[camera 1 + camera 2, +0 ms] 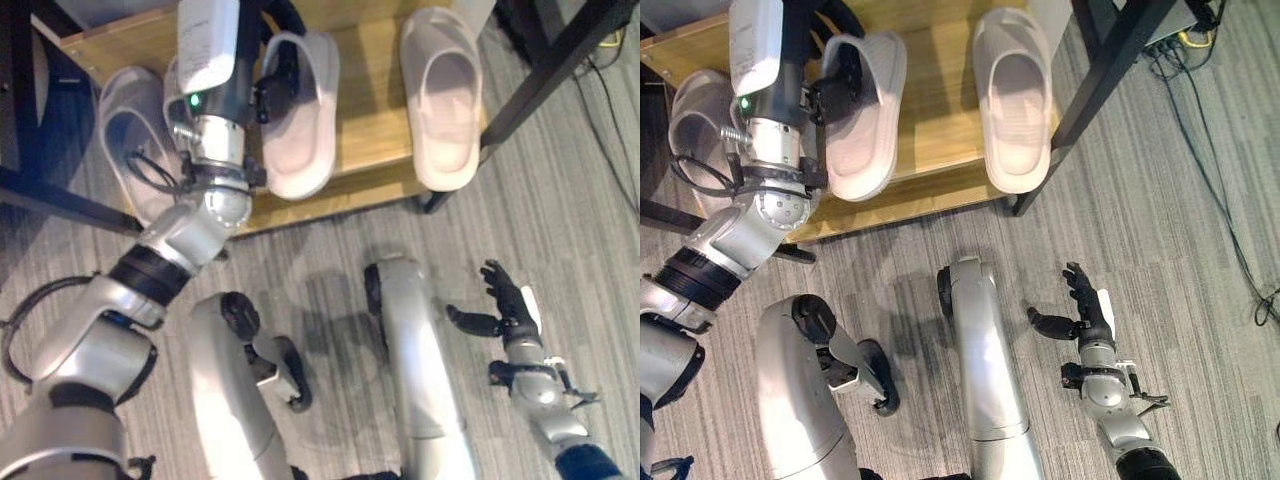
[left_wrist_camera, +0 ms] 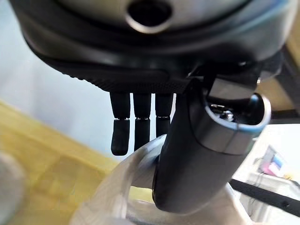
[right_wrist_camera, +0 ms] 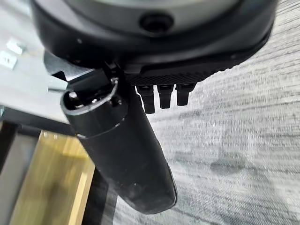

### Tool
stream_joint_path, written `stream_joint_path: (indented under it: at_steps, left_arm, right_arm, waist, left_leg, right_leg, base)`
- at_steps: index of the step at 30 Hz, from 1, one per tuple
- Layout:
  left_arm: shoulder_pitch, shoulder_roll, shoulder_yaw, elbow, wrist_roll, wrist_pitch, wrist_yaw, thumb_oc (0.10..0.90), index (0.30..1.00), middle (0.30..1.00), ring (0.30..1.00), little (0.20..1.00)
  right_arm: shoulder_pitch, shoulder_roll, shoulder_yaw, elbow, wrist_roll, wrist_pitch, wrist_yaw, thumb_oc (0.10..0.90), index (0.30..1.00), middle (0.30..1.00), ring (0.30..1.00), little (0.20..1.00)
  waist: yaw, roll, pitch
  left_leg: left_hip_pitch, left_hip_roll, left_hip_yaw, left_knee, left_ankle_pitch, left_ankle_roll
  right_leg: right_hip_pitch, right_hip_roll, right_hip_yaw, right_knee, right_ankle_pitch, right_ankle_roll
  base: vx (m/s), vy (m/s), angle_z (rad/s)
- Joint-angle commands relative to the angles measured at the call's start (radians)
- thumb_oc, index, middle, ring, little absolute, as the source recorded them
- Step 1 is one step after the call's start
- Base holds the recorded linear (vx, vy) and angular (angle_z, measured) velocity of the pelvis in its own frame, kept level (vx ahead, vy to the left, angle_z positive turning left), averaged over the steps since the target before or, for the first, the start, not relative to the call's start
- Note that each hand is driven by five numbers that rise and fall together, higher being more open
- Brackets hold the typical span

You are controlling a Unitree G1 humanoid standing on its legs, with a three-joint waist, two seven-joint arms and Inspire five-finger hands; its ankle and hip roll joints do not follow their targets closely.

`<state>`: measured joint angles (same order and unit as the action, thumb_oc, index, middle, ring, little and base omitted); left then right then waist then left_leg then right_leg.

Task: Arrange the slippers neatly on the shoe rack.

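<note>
Wooden rack [image 1: 375, 150] shelf sits at floor level between dark metal legs [image 1: 545, 85]. Four pale slippers are on it, one mostly hidden behind the left hand. The right slipper [image 1: 442, 95] lies flat, sole down, its heel end overhanging the shelf's front edge. The middle slipper [image 1: 300, 110] lies beside it, well apart, and also pokes past the front edge. The left slipper [image 1: 135, 140] is at the shelf's left end, partly hidden behind the left forearm, hanging off the front corner. The left hand [image 1: 275, 85] is at the middle slipper: dark fingers sit on its left rim and strap; in the left wrist view the thumb [image 2: 197, 154] presses against the pale strap [image 2: 136, 187] with the fingers [image 2: 136, 126] hanging just beyond it, so the hand pinches the strap. The right hand [image 1: 1085, 315] hovers low over the grey carpet [image 1: 560, 230], in front of the rack and to its right, well apart from all slippers; fingers spread and relaxed, thumb out, holding nothing. Cables [image 1: 1200, 120] trail on the carpet by the right rack leg.
</note>
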<state>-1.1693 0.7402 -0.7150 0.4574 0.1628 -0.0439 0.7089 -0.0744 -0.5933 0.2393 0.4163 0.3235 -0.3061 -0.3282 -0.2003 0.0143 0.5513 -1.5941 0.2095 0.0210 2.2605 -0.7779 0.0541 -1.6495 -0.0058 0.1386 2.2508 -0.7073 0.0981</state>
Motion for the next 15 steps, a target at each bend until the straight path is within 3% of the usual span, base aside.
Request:
stream_joint_path:
  at_steps: [1, 9, 10, 15]
  left_arm:
    - [-0.251, -0.044, 0.001, 0.03, 0.012, -0.04, 0.032, 0.4, 0.3, 0.3, 0.3, 0.3]
    - [-0.337, -0.104, -0.049, 0.129, -0.003, -0.035, -0.01, 0.4, 0.3, 0.3, 0.3, 0.3]
    - [-0.344, -0.118, -0.053, 0.145, -0.01, -0.036, -0.017, 0.8, 0.9, 0.9, 0.9, 0.9]
    - [-0.362, -0.136, -0.068, 0.156, -0.01, -0.037, -0.034, 0.8, 0.9, 0.9, 0.9, 0.9]
  right_arm:
    - [0.015, -0.075, -0.062, -0.216, 0.038, -0.11, 0.002, 0.8, 0.9, 0.9, 0.9, 0.9]
    - [0.052, -0.109, -0.087, -0.277, 0.028, -0.101, 0.007, 0.8, 0.9, 0.9, 0.9, 0.9]
    - [0.051, -0.113, -0.088, -0.28, 0.029, -0.101, 0.006, 0.8, 0.9, 0.9, 0.9, 0.9]
    - [0.046, -0.131, -0.083, -0.287, 0.031, -0.094, 0.013, 0.8, 0.9, 0.9, 0.9, 0.9]
  waist:
    - [-0.031, -0.033, -0.031]
    - [-0.052, -0.036, -0.031]
    - [-0.053, -0.038, -0.031]
    - [-0.056, -0.041, -0.031]
  left_leg:
    - [0.024, 0.007, -0.107, -0.047, -0.008, -0.066]
    - [0.024, 0.001, -0.089, -0.048, -0.002, -0.066]
    - [0.024, 0.001, -0.088, -0.048, -0.002, -0.066]
    - [0.024, -0.003, -0.086, -0.046, -0.002, -0.065]
  right_leg:
    - [0.079, -0.106, 0.064, -0.03, -0.067, 0.035]
    - [0.079, -0.102, 0.083, -0.021, -0.07, 0.031]
    - [0.079, -0.103, 0.085, -0.02, -0.071, 0.031]
    - [0.079, -0.102, 0.092, -0.017, -0.071, 0.029]
  base:
    - [-0.03, 0.002, 0.04]
    - [-0.01, 0.003, 0.01]
    - [0.0, 0.0, 0.0]
    - [0.0, 0.0, 0.0]
